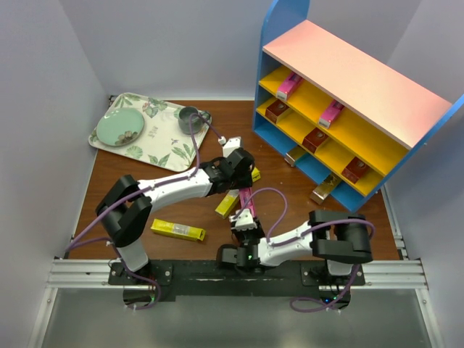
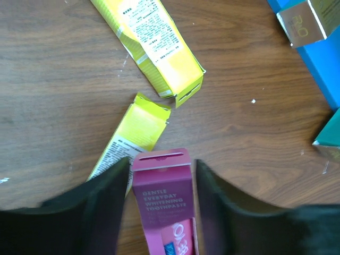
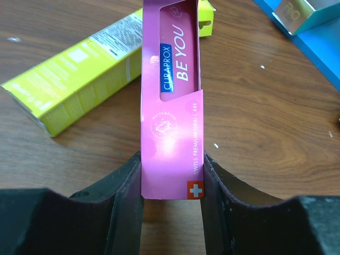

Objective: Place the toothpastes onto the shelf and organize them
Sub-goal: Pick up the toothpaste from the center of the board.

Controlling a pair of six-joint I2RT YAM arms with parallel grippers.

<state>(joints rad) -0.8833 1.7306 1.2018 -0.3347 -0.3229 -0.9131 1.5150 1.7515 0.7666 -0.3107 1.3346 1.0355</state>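
Note:
A pink toothpaste carton hangs just above the table between both grippers. My right gripper is shut on its near end, both pads flat against its sides. My left gripper straddles the far end with its jaws open; a gap shows beside the right finger. Two yellow cartons lie on the wood beneath, and another lies near the left arm's base. The shelf stands at the back right with pink and dark red cartons on its yellow boards.
A floral tray with a green plate and a dark cup sits at the back left. Two cartons lie at the shelf's foot. White walls close in both sides.

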